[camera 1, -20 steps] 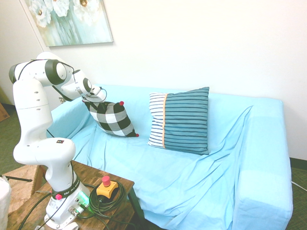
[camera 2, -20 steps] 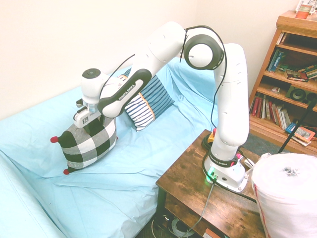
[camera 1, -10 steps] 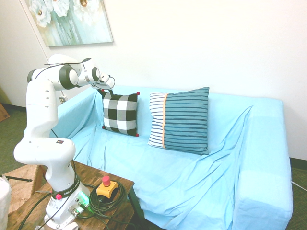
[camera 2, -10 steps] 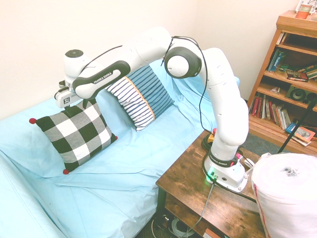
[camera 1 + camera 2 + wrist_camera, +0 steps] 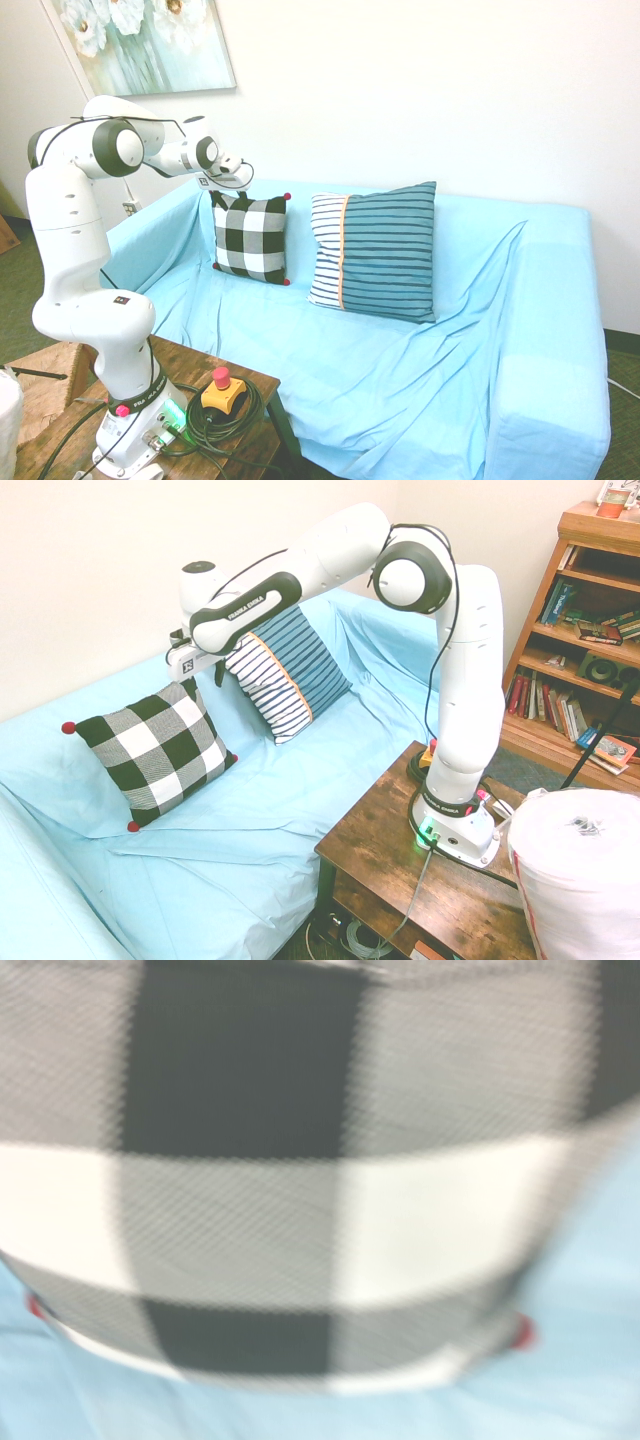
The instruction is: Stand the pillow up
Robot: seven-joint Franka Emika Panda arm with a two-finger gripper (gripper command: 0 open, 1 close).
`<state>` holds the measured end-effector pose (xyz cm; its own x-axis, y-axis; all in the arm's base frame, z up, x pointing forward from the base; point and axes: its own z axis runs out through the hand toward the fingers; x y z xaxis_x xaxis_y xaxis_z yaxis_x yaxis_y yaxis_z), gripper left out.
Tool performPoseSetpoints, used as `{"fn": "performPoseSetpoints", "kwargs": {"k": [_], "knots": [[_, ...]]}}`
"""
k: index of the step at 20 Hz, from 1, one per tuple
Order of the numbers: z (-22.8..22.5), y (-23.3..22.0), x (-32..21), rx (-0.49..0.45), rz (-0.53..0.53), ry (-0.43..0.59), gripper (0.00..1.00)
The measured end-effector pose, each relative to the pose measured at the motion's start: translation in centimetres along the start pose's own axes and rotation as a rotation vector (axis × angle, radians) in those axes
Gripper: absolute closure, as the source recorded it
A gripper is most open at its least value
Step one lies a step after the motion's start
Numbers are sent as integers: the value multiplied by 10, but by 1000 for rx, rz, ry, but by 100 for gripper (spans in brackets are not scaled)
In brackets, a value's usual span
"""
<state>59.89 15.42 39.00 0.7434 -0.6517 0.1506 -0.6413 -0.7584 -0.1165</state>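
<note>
Since half a second ago, the white arm's gripper (image 5: pixel 203 670) has lifted off the pillow's top edge and drawn toward the striped cushion; whether its fingers are spread or closed cannot be made out.

Nearest stands a dark wooden side table (image 5: pixel 375 865). Beyond it, on the sofa draped in light blue cloth (image 5: pixel 420 370), the small square black-and-white check pillow with red pom-poms (image 5: pixel 250 238) stands upright against the backrest, free of the gripper. Beside it leans the larger teal striped cushion (image 5: pixel 378 250). The blurred wrist view shows the checked fabric (image 5: pixel 300 1210).
</note>
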Motion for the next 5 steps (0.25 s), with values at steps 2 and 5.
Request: {"fn": "performPoseSetpoints", "kwargs": {"k": [2, 5], "knots": [[-12, 38, 6, -19, -3, 5, 0], [-22, 96, 10, -41, 18, 11, 0]]}}
